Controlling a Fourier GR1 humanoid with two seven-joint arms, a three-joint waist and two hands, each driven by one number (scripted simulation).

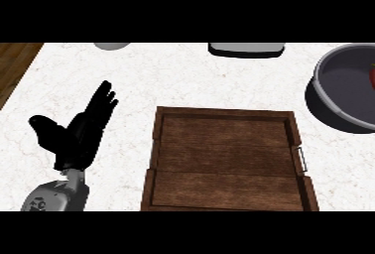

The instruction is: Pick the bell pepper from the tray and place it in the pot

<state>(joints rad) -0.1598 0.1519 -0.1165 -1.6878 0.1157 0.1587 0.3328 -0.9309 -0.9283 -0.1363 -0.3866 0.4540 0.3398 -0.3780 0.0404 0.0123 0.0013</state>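
A: Where's the pepper [372, 78]?

B: In the pot [344, 89], at the far right. Only a thin red sliver of it shows, cut by the view's edge. It lies against the pot's grey inside. Its shape can't be told from so little.

A: And the pot itself?

B: Round, grey, with a paler rim and a dark outer wall. It stands on the counter [183, 79] beyond the tray's right far corner, partly out of view.

A: The tray [227, 158]?

B: Rectangular, dark brown wood with a visible grain, a raised rim all round, and a seam running across its floor. A thin metal handle sits on its right side. It holds nothing that shows.

A: What's the counter like?

B: White stone with faint veining. A strip of brown wood shows at the upper left corner.

A: The hands?

B: The left hand [77, 134] shows left of the tray, black, fingers straight and pointing up, thumb spread out to the side, holding nothing. Its grey forearm comes in from the lower edge. The right hand doesn't show.

A: Anything else?

B: Along the far edge, a pale round object [112, 45] and a white, dark-edged object [245, 49], both cut off.
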